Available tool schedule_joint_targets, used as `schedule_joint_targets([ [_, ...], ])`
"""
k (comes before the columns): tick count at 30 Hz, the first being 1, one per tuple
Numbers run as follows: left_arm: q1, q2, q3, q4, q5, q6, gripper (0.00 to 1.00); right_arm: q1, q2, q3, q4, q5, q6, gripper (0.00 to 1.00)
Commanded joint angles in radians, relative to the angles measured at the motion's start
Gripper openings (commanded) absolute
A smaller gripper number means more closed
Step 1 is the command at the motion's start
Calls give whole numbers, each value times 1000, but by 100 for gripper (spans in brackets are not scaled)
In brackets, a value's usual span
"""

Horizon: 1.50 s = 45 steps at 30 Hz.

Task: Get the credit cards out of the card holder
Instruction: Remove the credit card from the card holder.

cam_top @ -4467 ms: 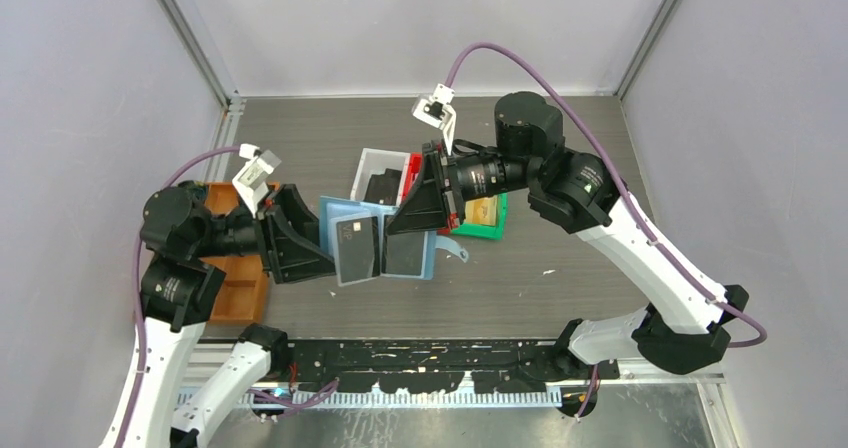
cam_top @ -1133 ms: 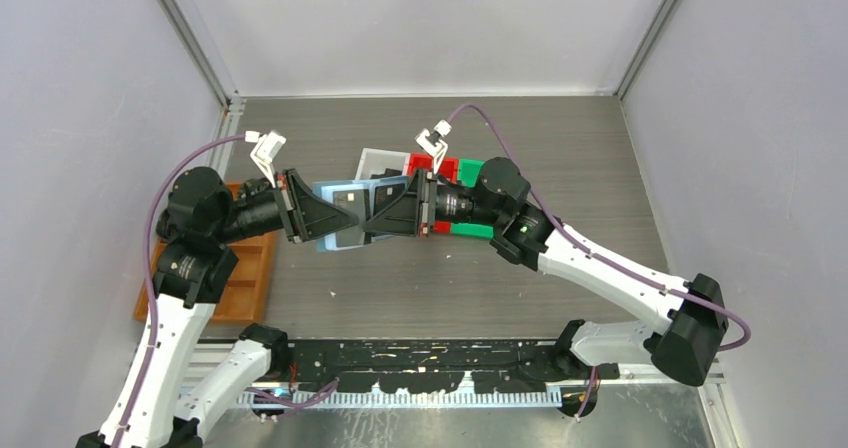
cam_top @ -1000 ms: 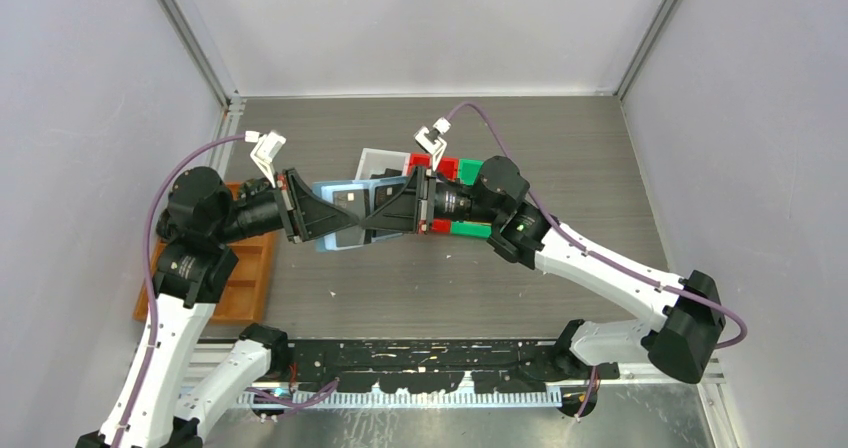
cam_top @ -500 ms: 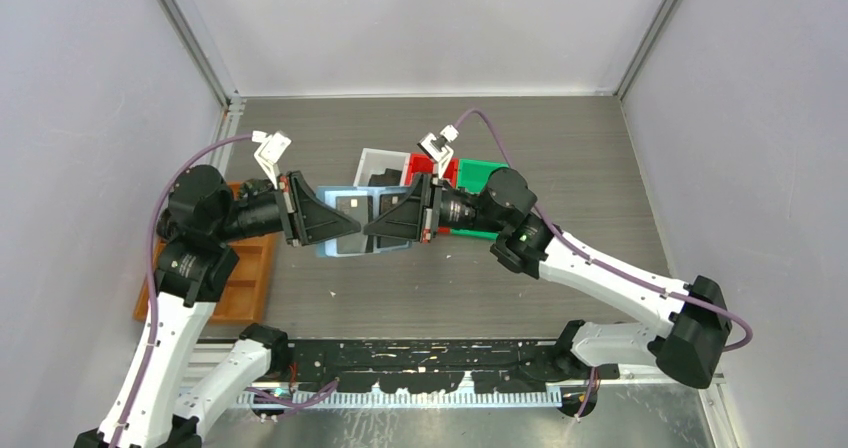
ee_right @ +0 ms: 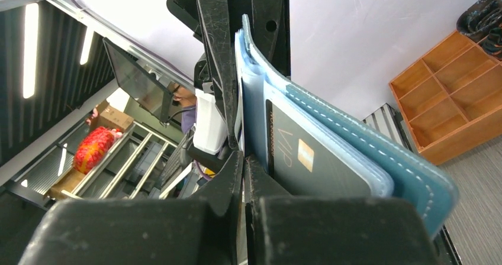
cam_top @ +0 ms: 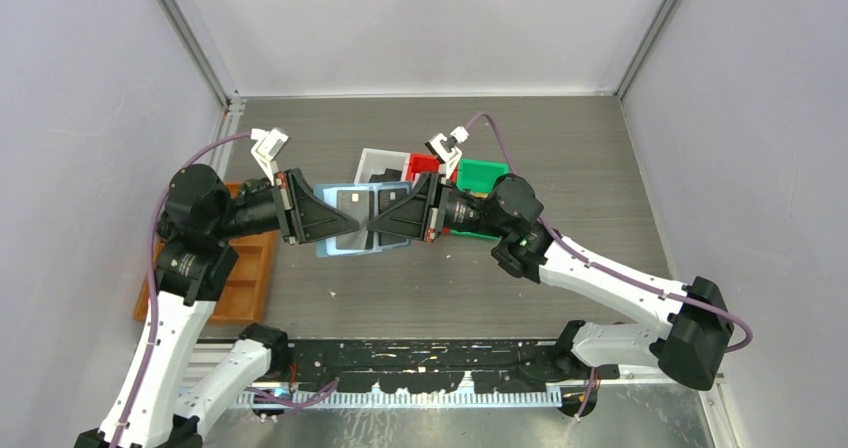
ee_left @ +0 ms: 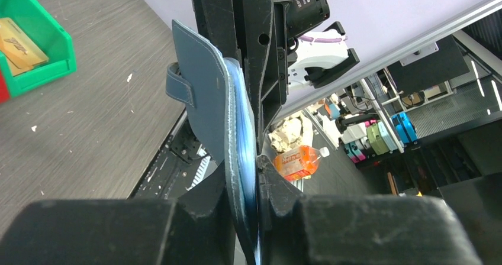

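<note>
Grey wood-grain table [cam_top: 580, 168], pale lilac walls. Stitched blue card holder [cam_top: 338, 245] open in mid-air above table. Left gripper [cam_top: 355, 230] clamps one edge, right gripper [cam_top: 372, 230] pinches a thin inner layer near the middle. Flat dark credit cards [ee_right: 308, 164] sit in slots.

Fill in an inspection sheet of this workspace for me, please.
Surface: dark grey table, a few pale specks.
Job's things: blue card holder held open above the table between both arms; dark card in a slot; gold card in the green bin.
Clutter: white bin, red bin, orange-brown tray at left.
Grippers: left gripper shut on the holder's edge; right gripper shut on a thin inner layer, card or leaf unclear.
Cables: purple cables loop above each wrist, clear of the fingers.
Surroundings: plain pale lilac walls; shelving and an orange bottle beyond the table.
</note>
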Motion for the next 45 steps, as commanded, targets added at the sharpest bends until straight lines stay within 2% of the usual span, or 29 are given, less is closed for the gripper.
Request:
schedule_joint_targets([
  [1,-2,-14,41,64,45,-25,15,-4,-1,8,97,32,17,6],
  [7,-2,-8,59,60,55,-26,7,-4,-67,-93,98,90,4,5],
  [17,-2,2,75,72,50,-36,3,-3,-104,-149,121,112,11,4],
  [19,-2,3,75,72,49,-36,2,-3,-95,-143,149,118,30,9],
  [21,-2,5,75,73,45,-36,2,-3,-73,-123,177,117,49,23],
  [26,-2,7,69,71,42,-21,0,-3,7,-67,315,102,140,33],
  [30,-1,7,57,80,45,-4,0,-4,48,-52,367,112,192,27],
  [34,-2,5,51,73,41,15,0,-8,30,-81,378,105,193,13],
  [38,-2,5,57,52,41,47,0,-61,-77,-156,286,88,156,5],
  [40,-3,2,55,50,44,53,0,-120,-182,-200,173,81,125,2],
  [42,-2,3,52,51,47,59,0,-172,-279,-224,22,74,71,1],
  [45,-2,10,59,51,52,61,0,-241,-393,-193,-302,101,-77,0],
])
